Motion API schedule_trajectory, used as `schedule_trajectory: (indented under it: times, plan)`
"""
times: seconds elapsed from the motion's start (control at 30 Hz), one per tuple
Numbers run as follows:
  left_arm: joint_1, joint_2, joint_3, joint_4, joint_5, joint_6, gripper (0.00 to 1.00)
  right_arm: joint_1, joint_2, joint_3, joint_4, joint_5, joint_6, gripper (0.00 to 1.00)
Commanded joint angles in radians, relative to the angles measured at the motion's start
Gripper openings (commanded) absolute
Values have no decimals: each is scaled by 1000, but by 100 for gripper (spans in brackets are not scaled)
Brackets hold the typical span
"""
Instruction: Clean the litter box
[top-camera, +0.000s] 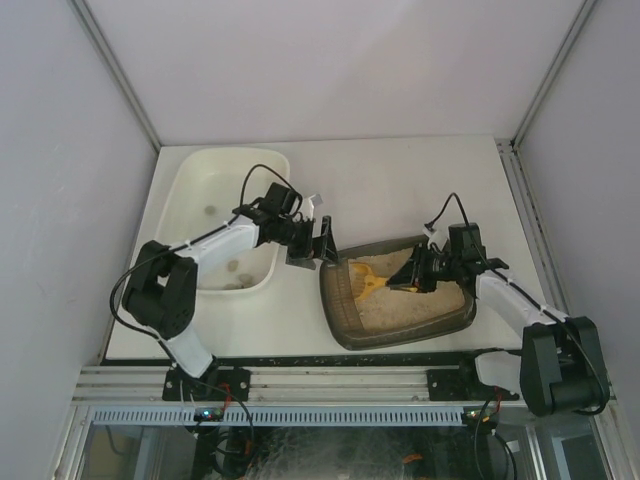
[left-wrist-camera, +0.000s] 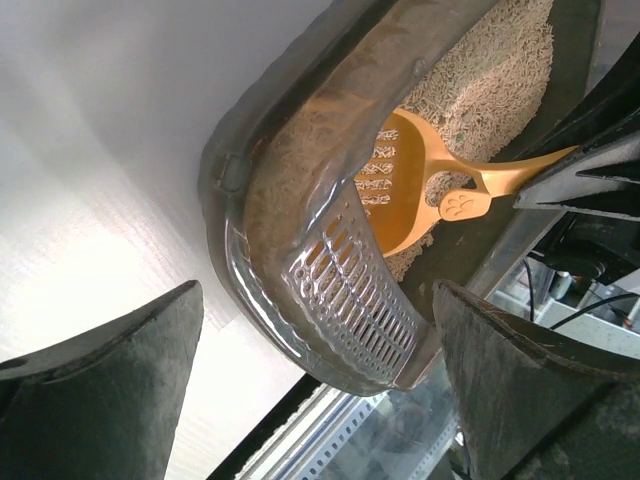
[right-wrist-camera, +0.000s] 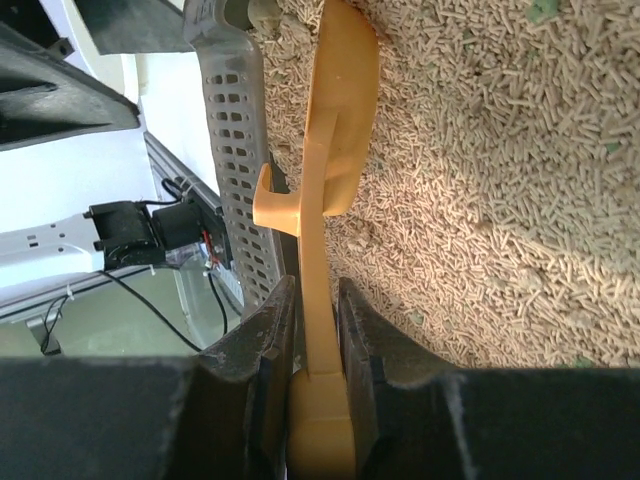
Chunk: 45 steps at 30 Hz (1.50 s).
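The dark grey-brown litter box (top-camera: 400, 335) sits right of centre with beige litter (right-wrist-camera: 500, 180) inside; it also shows in the left wrist view (left-wrist-camera: 300, 250). My right gripper (top-camera: 415, 275) is over the box and shut on the handle of an orange scoop (top-camera: 372, 282). In the right wrist view both jaws press the handle (right-wrist-camera: 322, 330), and the scoop blade (right-wrist-camera: 340, 120) lies tilted in the litter near the slotted wall (right-wrist-camera: 235, 150). My left gripper (top-camera: 322, 245) is open and empty at the box's far left corner. Its fingers (left-wrist-camera: 110, 390) stand wide apart before the slotted end.
A larger white plastic tub (top-camera: 230, 185) stands at the back left with a few dark clumps in it. The left arm reaches across its right rim. A metal rail (top-camera: 320, 385) runs along the table's near edge. Grey walls close in the sides.
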Motion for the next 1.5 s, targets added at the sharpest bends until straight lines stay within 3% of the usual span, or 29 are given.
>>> schedule_trajectory:
  times: [0.0,0.13,0.33,0.53,0.7,0.97,1.07,1.2,1.47]
  plan:
    - [-8,33,91,42,52,-26,100,6,51,38,155,-73,-40,0]
    - [-9,74,121,67,70,-42,100,12,106,38,287,-137,-10,0]
    - [-11,106,129,169,123,-125,100,51,127,0,497,-97,39,0]
    - [-8,114,150,209,142,-125,100,40,135,-156,877,-85,187,0]
    - [22,145,241,189,122,-99,100,51,173,-211,983,-51,243,0]
    - [24,239,447,144,101,-94,100,203,140,-193,963,198,282,0]
    - [24,260,491,98,82,-62,100,234,87,-176,850,288,259,0]
    - [54,247,456,81,96,-46,100,230,-11,-177,679,365,197,0]
    - [81,168,335,91,105,-16,100,160,-100,-179,477,309,124,0]
